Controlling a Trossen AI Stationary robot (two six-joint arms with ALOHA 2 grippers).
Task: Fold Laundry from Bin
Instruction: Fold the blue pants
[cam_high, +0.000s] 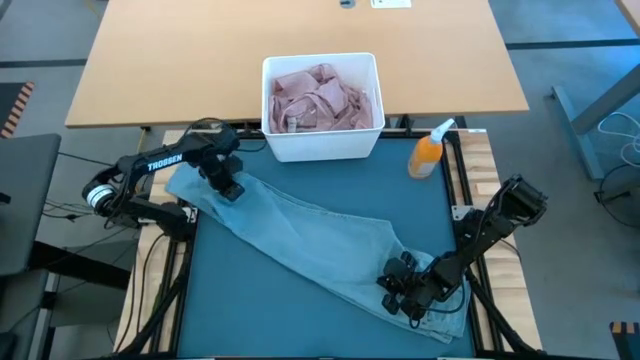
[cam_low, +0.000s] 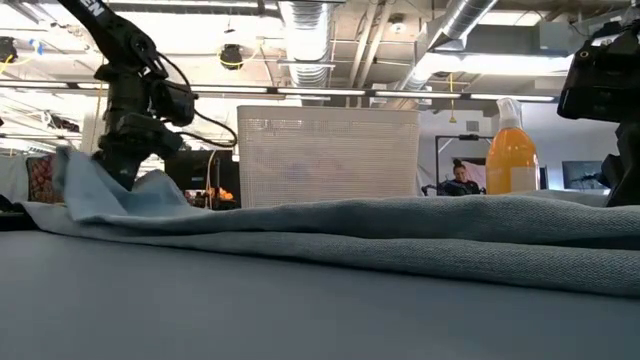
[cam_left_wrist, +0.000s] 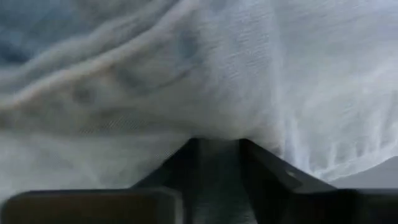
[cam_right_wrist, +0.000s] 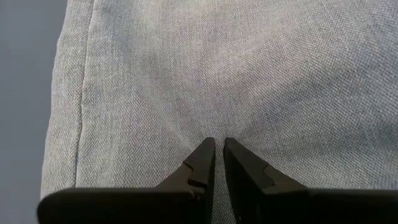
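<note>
Denim fills both wrist views: light blue jeans (cam_high: 310, 245) lie spread slantwise across the teal mat (cam_high: 300, 310) on the worktop, one end under each arm. The right end effector (cam_right_wrist: 216, 152) rests on the flat cloth with its fingers nearly pressed together, seemingly nipping a thin bit of denim, though the catch itself cannot be made out. The left end effector (cam_high: 228, 187) sits at the other end, where the cloth bunches; its fingers (cam_left_wrist: 261, 171) have denim between them, and the low view shows that end lifted off the mat, so it appears to be pinching the jeans.

The step in hand looks like taking hold of both ends to straighten or fold the jeans. The next move calls for the left end effector to open and let go while the right arm stays still.

Just beyond the left end effector stands the white bin (cam_high: 322, 140), pink garments (cam_high: 320, 98) inside. An orange spray bottle (cam_high: 428, 152) stands beside it. Ducts, ceiling lights and a seated person show in the room behind.
</note>
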